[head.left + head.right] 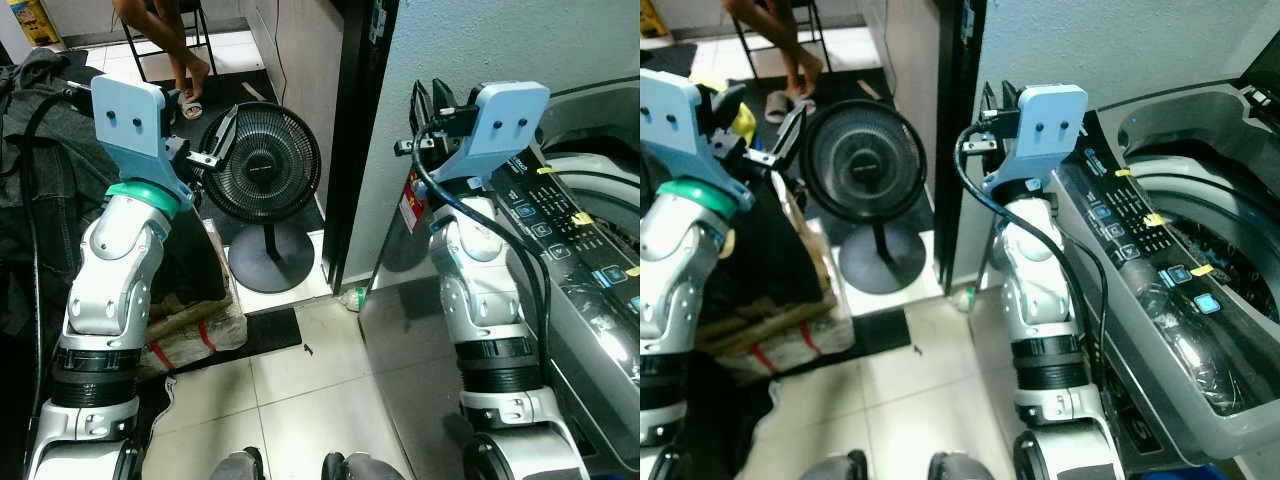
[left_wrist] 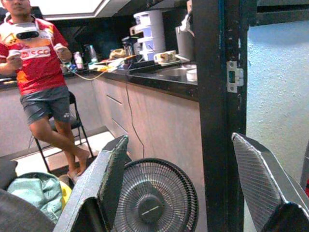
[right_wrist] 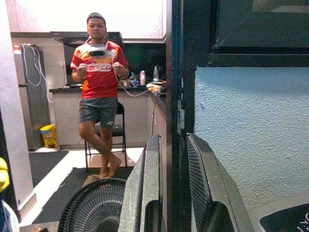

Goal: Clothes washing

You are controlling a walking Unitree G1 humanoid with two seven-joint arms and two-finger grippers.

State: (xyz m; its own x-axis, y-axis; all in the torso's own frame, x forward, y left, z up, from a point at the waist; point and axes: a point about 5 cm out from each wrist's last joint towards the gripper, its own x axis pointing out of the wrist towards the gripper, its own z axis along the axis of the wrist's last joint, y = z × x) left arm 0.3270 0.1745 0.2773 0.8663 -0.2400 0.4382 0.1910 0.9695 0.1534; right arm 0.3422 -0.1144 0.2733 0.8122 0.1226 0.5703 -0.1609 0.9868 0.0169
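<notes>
White floor tiles (image 1: 290,385) run between a dark heap of clothes (image 1: 45,170) at the robot's left and a grey top-loading washing machine (image 1: 1200,330) at its right, with a black door frame (image 1: 355,140) and a pale blue textured wall (image 1: 480,45) straight ahead. Both silver arms are bent at the elbow and stretched forward, forearms nearer level than vertical, their pale blue wrist blocks level with one another at either side of the doorway.

The left claw (image 1: 215,145) points forward towards a round black pedestal fan (image 1: 262,165) standing on the tiles before the door frame; its two long black fingers (image 2: 108,179) are spread wide apart and hold nothing. The right claw (image 3: 171,183) is lifted beside the washing machine's far left corner, facing the door frame, with its fingers (image 3: 145,188) drawn close together, a narrow gap between them and nothing gripped.

The washing machine's lid stands open, and its black control panel (image 1: 1140,225) carries small yellow tape markers along the front edge. Dark laundry lies inside the drum (image 1: 1230,250).

Beyond the doorway, a person in a red shirt and grey shorts (image 3: 99,96) leans on a black folding chair (image 3: 118,137) in a kitchen, holding controllers, with a headset hanging at the chest.
</notes>
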